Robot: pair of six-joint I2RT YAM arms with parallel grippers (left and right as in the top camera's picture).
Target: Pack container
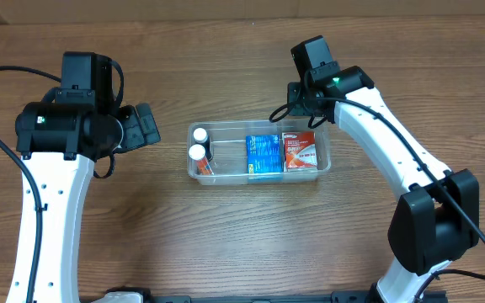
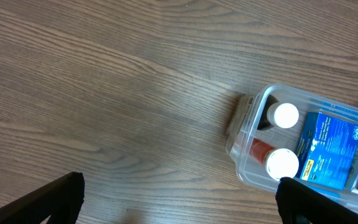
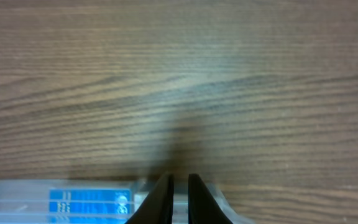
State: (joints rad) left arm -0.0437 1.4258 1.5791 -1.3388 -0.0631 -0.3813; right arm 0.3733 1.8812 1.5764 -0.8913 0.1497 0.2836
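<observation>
Two white-capped bottles (image 1: pixel 199 144) and two boxes (image 1: pixel 263 156) fill the clear container (image 1: pixel 259 178); left tool (image 2: pixel 179 208) gapes empty, right tool (image 3: pixel 180 194) nearly closed, empty.

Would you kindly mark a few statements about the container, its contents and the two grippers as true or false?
1. The container holds two white-capped bottles. True.
2. The blue box lies outside the container. False: it lies inside, between the bottles and the red box.
3. The left gripper has its fingers spread wide. True.
4. The right gripper holds the red box. False: its fingers are nearly together with nothing between them, and the red box lies in the container.
</observation>
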